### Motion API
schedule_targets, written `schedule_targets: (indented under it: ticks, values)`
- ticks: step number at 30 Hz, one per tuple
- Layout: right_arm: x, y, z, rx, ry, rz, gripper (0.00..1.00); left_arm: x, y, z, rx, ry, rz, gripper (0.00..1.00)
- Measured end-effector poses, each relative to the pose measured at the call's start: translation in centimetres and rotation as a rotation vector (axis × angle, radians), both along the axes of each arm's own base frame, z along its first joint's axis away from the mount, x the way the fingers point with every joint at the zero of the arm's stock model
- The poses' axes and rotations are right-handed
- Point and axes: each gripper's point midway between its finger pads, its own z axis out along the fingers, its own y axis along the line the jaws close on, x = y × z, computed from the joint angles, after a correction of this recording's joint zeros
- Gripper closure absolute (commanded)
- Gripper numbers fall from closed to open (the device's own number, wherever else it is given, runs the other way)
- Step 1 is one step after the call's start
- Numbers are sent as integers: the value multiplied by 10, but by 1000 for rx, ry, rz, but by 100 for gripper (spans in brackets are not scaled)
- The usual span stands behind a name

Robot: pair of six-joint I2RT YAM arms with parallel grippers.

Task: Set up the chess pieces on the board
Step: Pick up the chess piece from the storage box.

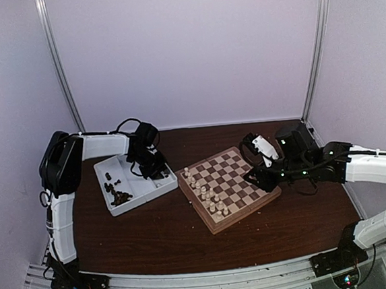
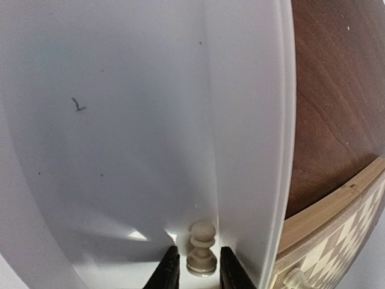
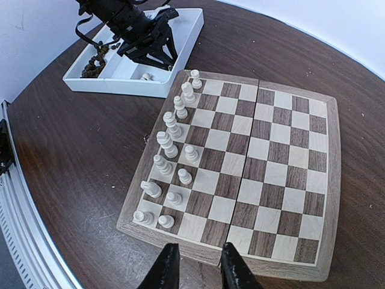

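Observation:
A cream pawn (image 2: 202, 241) stands in the corner of the white tray (image 2: 252, 150). My left gripper (image 2: 198, 253) is open astride it, with a narrow gap on each side. In the top view the left gripper (image 1: 156, 168) reaches down into the tray (image 1: 150, 197). The board (image 1: 239, 174) lies mid-table with several cream pieces (image 1: 204, 194) along its left side. In the right wrist view those pieces (image 3: 171, 144) fill one row and half of the next. My right gripper (image 3: 197, 259) hangs open over the board's (image 3: 271, 156) border with nothing between its fingers.
Dark pieces (image 1: 119, 191) lie heaped in the tray's left compartment, also seen in the right wrist view (image 3: 96, 63). The tray's right rim sits close to the board's corner (image 2: 337, 241). Brown tabletop (image 1: 161, 242) surrounds both. Metal rails run along the near edge.

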Motion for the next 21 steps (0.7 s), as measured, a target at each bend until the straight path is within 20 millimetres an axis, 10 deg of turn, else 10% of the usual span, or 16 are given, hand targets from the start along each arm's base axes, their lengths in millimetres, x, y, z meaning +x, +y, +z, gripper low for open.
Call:
schedule_targets:
  ticks: [21]
  values:
    - [0, 0, 1, 4, 0, 0, 74, -9, 27, -2, 339, -17, -191, 68]
